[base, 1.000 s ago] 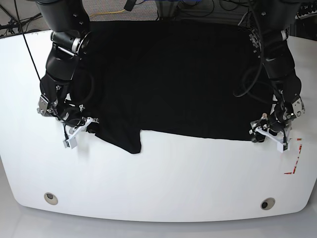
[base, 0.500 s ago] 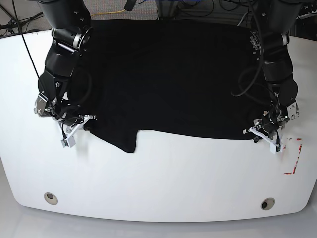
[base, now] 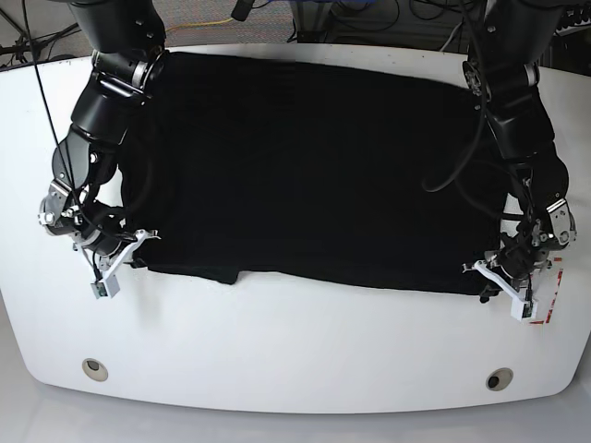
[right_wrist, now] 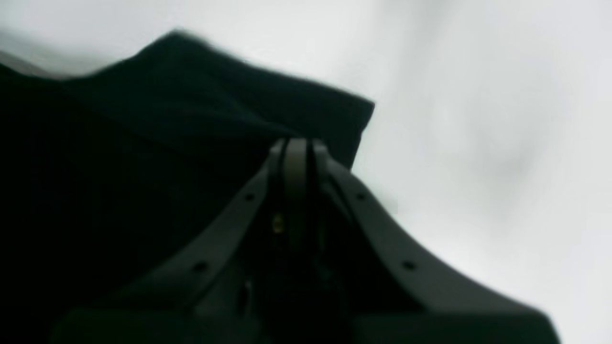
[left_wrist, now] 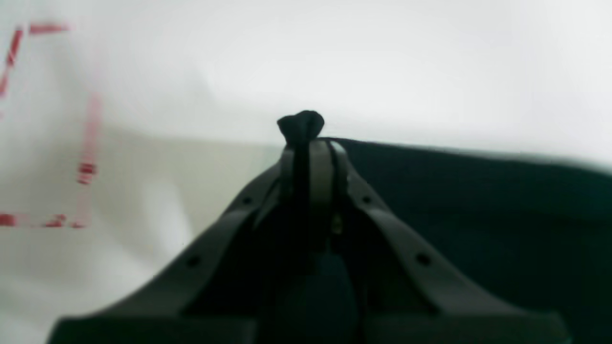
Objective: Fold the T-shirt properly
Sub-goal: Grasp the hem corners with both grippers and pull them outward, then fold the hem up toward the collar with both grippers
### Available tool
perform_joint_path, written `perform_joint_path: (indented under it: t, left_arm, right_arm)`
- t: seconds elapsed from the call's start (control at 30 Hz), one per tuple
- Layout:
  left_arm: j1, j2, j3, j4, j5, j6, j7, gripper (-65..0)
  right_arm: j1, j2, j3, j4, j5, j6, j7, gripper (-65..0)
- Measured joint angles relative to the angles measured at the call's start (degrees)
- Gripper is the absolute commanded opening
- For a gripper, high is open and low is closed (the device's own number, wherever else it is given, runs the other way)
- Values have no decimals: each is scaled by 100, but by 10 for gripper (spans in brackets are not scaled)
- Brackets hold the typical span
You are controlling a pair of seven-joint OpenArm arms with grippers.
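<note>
The left gripper (left_wrist: 306,143) has its jaws clamped on a pinch of the T-shirt (base: 314,166) hem at the near right corner. The right gripper (right_wrist: 296,148) has its jaws together at the near left corner, cloth just beside them. The T-shirt lies spread, plain black, across the white surface (base: 295,351), near edge raised off it and slightly wavy.

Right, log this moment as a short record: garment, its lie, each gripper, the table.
garment: black T-shirt, print not visible
lie: spread out across the white table, near edge toward the camera and raised off it
left gripper: shut on the T-shirt, a tuft of cloth poking out past the tips
right gripper: shut at the T-shirt's near corner; cloth between the tips not discernible
table marks: red dashed corner beside the left gripper
</note>
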Motion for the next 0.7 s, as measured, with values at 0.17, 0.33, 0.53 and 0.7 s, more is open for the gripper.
perform_joint_path:
  t: [0.17,0.33,0.53,0.7]
  left_arm:
    - [404,31,0,848,11,-162,389,-650]
    - [839,28,-15,1526,4,-282,520,-650]
    - [1375,61,-341,1882,-17,-439,529,-650]
    - [1751,13,-446,1919,2,-577,546,-650]
  right_arm:
    - [-315,13,-4,826,4,2,-424,-650]
    - [-743,13,9,1823,103,-13,-820,-650]
    - [-1342,-35,33,2793,129,11,-1266,-650]
    - [-1991,-197,52,3453,136,-7,-1432,-650]
